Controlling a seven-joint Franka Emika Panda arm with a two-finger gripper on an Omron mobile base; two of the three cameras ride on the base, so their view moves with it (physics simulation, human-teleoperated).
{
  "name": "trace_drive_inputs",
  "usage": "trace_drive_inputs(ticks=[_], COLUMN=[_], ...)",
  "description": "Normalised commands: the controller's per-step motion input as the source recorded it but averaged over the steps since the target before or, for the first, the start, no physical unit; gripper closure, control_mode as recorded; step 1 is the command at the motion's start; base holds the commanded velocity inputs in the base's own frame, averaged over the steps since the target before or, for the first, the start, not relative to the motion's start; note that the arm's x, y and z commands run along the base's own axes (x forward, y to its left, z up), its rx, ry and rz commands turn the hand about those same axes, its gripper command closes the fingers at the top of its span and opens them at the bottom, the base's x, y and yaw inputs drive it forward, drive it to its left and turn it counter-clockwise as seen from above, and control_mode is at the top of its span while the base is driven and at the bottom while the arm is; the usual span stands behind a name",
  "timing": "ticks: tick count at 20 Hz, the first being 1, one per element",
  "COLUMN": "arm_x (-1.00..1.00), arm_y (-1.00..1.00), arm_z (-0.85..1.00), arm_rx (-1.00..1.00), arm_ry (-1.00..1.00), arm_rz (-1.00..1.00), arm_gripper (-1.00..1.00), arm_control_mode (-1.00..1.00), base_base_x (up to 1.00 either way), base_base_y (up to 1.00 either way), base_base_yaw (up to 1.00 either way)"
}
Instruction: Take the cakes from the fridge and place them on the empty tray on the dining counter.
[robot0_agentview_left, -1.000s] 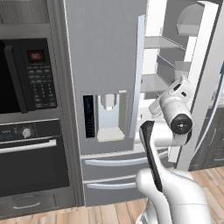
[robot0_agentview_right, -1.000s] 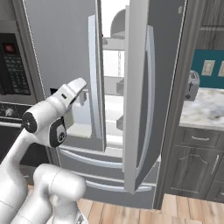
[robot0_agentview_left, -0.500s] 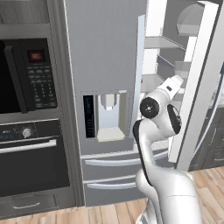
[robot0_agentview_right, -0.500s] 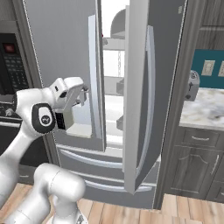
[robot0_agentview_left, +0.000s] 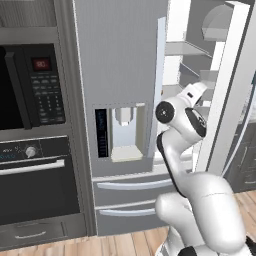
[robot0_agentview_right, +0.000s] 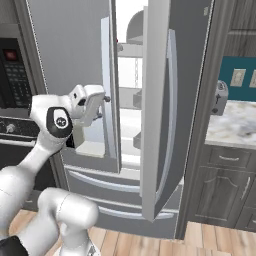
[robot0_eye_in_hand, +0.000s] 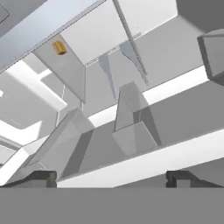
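Tan-brown, a small block (robot0_eye_in_hand: 59, 47), possibly one of the cakes, sat far back on a white shelf inside the fridge (robot0_agentview_right: 165, 115), whose right door stood ajar. The gripper (robot0_agentview_right: 102, 102) hung at the gap between the doors, jaws spread wide, holding nothing. Left stood a black oven (robot0_agentview_left: 35, 185).

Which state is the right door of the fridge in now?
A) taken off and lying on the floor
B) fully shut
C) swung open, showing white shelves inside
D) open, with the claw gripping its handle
C: the fridge has its right door swung out, white shelves show in the gap, and the open claw holds nothing.
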Motion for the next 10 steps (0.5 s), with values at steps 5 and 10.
trace_drive_inputs(ticks=[5,10], arm_x=[0.54,0.70], arm_y=[-0.30,-0.11], arm_z=[-0.05,-0.02], arm_rx=[-0.01,0.00], arm_ry=[0.19,0.25], arm_rz=[0.00,0.00], arm_gripper=[-1.00,-1.00], arm_control_mode=[-1.00,-1.00], base_base_x=[0.00,0.00], base_base_y=[0.00,0.00], base_base_yaw=[0.00,0.00])
